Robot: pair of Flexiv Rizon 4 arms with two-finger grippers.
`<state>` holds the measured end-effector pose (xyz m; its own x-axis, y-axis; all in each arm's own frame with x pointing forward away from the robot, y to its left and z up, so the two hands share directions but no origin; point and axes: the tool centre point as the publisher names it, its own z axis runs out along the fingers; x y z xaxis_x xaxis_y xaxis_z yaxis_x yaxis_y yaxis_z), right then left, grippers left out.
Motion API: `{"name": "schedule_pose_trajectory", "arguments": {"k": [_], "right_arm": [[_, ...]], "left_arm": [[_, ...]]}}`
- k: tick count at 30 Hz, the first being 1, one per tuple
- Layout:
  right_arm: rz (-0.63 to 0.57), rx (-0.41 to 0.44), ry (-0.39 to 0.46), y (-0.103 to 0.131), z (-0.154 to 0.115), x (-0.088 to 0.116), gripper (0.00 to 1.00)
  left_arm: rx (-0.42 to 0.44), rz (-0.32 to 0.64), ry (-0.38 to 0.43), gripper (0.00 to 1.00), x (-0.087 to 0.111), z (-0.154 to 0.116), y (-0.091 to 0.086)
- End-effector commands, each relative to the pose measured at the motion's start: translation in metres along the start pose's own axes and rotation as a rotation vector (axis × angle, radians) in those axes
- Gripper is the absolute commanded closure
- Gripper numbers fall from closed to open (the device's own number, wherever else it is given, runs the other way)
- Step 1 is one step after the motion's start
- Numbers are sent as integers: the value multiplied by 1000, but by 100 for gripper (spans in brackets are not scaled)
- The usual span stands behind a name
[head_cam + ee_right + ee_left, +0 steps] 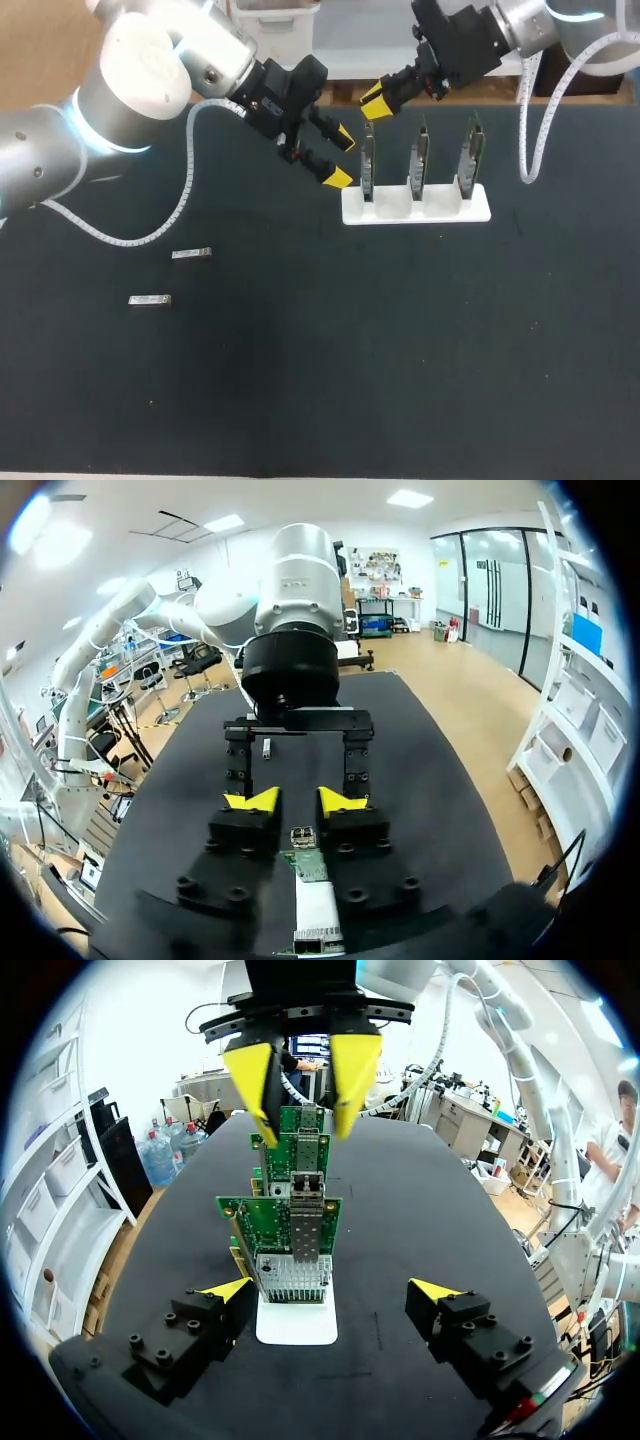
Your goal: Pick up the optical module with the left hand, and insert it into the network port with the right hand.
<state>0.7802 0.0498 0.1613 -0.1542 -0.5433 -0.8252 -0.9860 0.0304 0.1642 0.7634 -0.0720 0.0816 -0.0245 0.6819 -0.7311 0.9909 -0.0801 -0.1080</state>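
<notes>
Two small silver optical modules [190,254] lie on the black desk [300,380], well apart from the left hand [341,160], which hangs spread and empty beside the white rack [440,212] of upright green circuit boards [419,160]. The right hand [373,100] hovers over the leftmost board, fingers slightly parted, gripping nothing.

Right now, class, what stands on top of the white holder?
Three green circuit boards stand upright in a row on the white holder. Their bottom edges are hidden inside it, so how they are fixed cannot be seen.
</notes>
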Motion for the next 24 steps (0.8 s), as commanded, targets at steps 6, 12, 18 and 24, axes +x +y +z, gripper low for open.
{"name": "schedule_pose_trajectory", "arguments": {"k": [6, 12, 18, 24], "right_arm": [[19, -10, 18, -8, 6, 6, 100], [25, -11, 25, -8, 7, 8, 100], [32, -12, 31, -8, 8, 10, 100], [46, -12, 36, -9, 9, 15, 100]], "left_arm": [[2, -1, 3, 0, 0, 0, 1], [2, -1, 3, 0, 0, 0, 1], [2, -1, 3, 0, 0, 0, 1], [2, -1, 3, 0, 0, 0, 1]]}}
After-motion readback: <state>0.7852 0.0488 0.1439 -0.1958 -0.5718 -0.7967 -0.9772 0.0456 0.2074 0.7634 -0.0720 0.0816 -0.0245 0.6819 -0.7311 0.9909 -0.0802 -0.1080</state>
